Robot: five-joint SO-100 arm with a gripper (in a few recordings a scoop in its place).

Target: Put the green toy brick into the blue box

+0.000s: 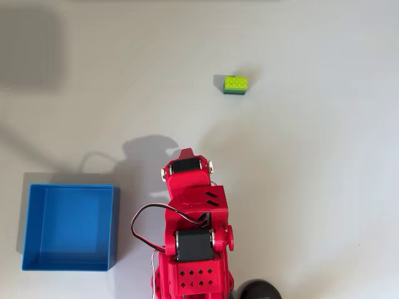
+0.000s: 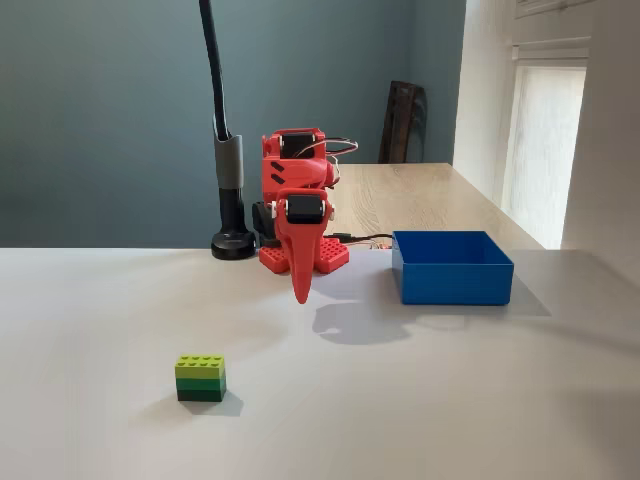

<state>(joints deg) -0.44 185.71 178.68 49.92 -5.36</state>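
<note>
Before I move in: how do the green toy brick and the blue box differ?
The green toy brick is tiny, the blue box many times bigger. The brick is a solid studded block in three greens; the box is a hollow open-topped tray in one blue. Both sit flat on the table, untouched, far apart.

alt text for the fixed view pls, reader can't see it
A red robot arm's gripper hangs shut above a white table, fingers pointing down. A green toy brick sits in the foreground left, and an open blue box stands right of the arm.

Green toy brick (image 1: 235,84) (well apart) from blue box (image 1: 70,266).
</note>
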